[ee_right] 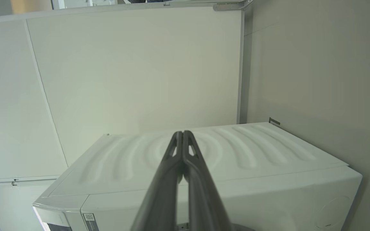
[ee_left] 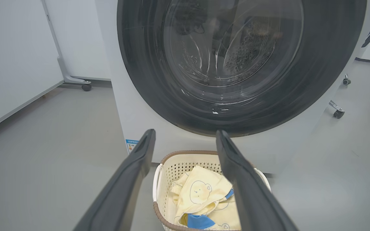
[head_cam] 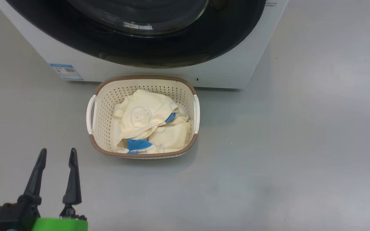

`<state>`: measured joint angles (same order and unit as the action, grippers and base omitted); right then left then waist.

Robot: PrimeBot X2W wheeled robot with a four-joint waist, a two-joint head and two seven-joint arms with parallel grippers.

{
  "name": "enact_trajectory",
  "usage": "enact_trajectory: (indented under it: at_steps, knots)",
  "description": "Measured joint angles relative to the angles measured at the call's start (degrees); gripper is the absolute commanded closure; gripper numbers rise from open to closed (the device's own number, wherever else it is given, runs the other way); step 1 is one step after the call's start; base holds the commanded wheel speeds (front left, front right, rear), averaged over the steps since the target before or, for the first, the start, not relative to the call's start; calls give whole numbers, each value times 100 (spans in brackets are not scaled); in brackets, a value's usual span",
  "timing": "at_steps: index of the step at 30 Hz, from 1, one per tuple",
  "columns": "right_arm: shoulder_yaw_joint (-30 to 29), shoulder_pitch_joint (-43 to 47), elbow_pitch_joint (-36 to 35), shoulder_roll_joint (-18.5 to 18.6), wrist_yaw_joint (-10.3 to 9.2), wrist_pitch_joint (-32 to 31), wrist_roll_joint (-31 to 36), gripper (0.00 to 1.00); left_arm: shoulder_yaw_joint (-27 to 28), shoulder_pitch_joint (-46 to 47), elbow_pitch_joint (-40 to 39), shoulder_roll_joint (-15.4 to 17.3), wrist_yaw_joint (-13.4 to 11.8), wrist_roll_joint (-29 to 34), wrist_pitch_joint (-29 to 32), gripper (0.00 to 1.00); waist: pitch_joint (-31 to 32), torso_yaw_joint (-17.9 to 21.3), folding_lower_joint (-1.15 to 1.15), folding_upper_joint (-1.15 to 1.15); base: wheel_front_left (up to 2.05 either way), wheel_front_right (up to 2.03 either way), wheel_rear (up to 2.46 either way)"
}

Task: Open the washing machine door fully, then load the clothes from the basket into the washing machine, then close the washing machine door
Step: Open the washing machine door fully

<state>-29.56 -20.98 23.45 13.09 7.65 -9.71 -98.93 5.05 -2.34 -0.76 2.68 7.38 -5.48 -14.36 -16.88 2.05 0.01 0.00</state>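
1. Head view: the left gripper (head_cam: 58, 150) sits low at the left, its fingers spread and empty, well apart from the basket (head_cam: 108, 96). The basket stands on the grey floor (head_cam: 300, 160) just in front of the washing machine (head_cam: 236, 67). It holds the clothes (head_cam: 146, 118), pale yellow with blue bear outlines and blue patches.
2. Left wrist view: this shows most of the washing machine door (ee_left: 316, 80), which the head view crops. It is glossy black and shut flush to the front, with the steel drum (ee_left: 242, 48) dim behind its glass.
3. Right wrist view: the right gripper (ee_right: 182, 133), fingers pressed together on nothing, points over the machine's ribbed white top, with pale wall panels (ee_right: 124, 64) behind.
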Motion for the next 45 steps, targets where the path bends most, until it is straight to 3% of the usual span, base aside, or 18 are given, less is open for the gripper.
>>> enact_trajectory:
  at_steps: [10,17,30,45]
  knots:
    - [-58,-1076,249,99,0,-1619,-38,100,-240,220,-345,1,12,45,0,0,-563,-322,0,0,0,0,0]
    - [94,-1785,220,108,0,-2197,236,100,-330,250,-361,-5,13,45,-1,0,-805,-563,0,0,0,0,0]
    - [493,-2679,114,83,0,-2958,557,100,-424,267,-449,-25,5,26,-1,0,-1260,-956,0,0,0,0,0]
    - [935,-3166,67,-125,0,-3251,837,100,-565,530,-478,-35,-137,-67,-1,0,-1603,-1164,0,0,0,0,0]
